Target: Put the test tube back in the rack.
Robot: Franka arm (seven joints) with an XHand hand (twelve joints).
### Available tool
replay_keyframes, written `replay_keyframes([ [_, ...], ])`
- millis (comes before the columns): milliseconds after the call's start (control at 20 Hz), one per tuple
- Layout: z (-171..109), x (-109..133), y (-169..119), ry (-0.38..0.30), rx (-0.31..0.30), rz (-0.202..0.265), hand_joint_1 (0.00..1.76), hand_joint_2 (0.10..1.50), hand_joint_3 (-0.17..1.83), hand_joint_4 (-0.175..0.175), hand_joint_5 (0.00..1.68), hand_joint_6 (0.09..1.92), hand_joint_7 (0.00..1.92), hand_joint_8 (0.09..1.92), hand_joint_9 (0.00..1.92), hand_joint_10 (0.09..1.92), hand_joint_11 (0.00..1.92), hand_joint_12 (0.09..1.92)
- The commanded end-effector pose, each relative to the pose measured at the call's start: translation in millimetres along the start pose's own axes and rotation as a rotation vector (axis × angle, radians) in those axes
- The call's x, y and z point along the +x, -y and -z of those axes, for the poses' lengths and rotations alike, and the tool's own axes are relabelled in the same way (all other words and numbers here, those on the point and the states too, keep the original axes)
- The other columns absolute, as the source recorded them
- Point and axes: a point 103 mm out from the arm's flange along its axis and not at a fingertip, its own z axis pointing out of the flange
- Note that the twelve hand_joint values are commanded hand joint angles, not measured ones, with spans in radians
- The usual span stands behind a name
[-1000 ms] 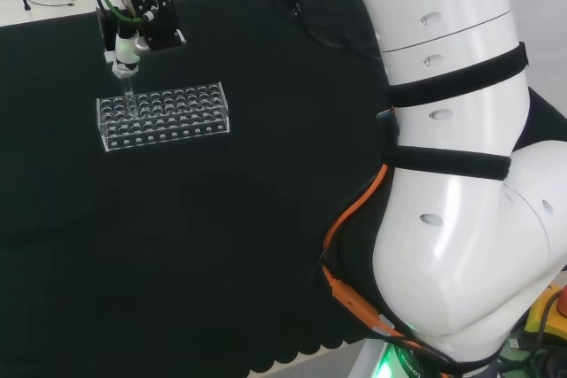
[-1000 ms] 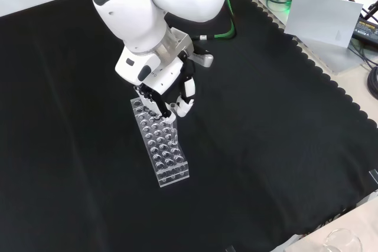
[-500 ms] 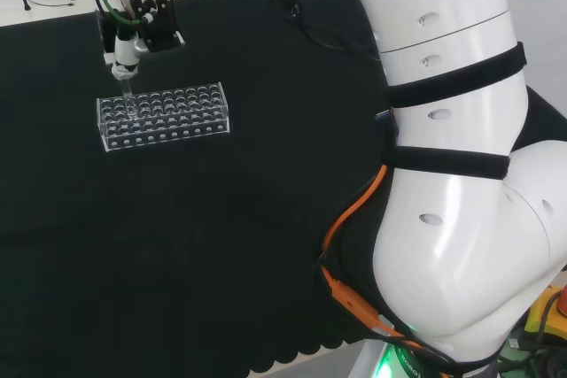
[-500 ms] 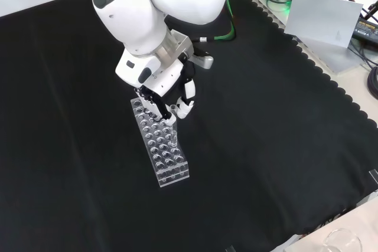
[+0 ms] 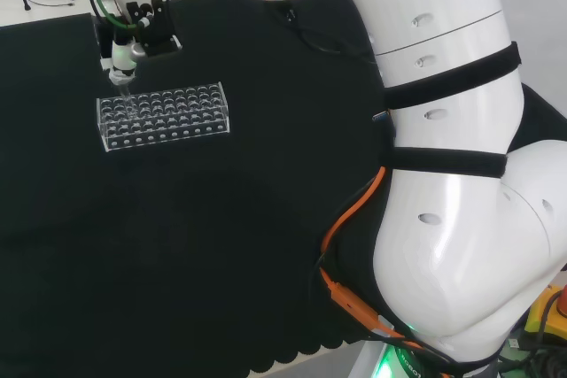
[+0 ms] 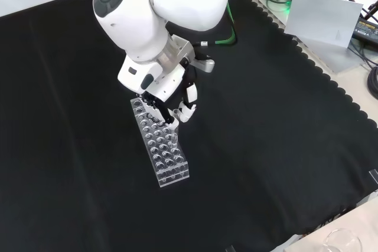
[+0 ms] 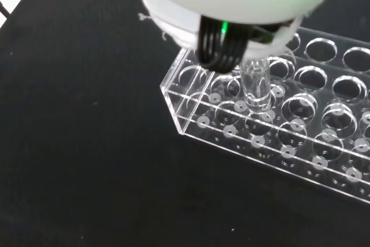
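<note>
Pinching the clear test tube (image 7: 255,88) near its top, the hand (image 6: 180,100) curls around it above the rack (image 5: 163,115); thin, slippery glass, likely light and breakable.

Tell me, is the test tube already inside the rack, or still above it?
Partly inside it. In the wrist view the test tube hangs upright from the hand, with its round tip just inside the rack.
</note>
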Motion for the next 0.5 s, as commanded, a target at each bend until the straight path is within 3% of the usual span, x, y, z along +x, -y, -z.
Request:
replay_keyframes([
  [50, -2, -1, 0, 0.003, 0.004, 0.002, 1.44, 0.61, 0.67, -0.175, 1.43, 0.09, 1.42, 0.66, 1.28, 0.73, 1.43, 1.1],
  [500, -18, 1, -4, 0.0, 0.029, 0.008, 1.44, 0.61, 0.67, -0.175, 1.43, 0.09, 1.42, 0.67, 1.28, 0.73, 1.43, 1.1],
])
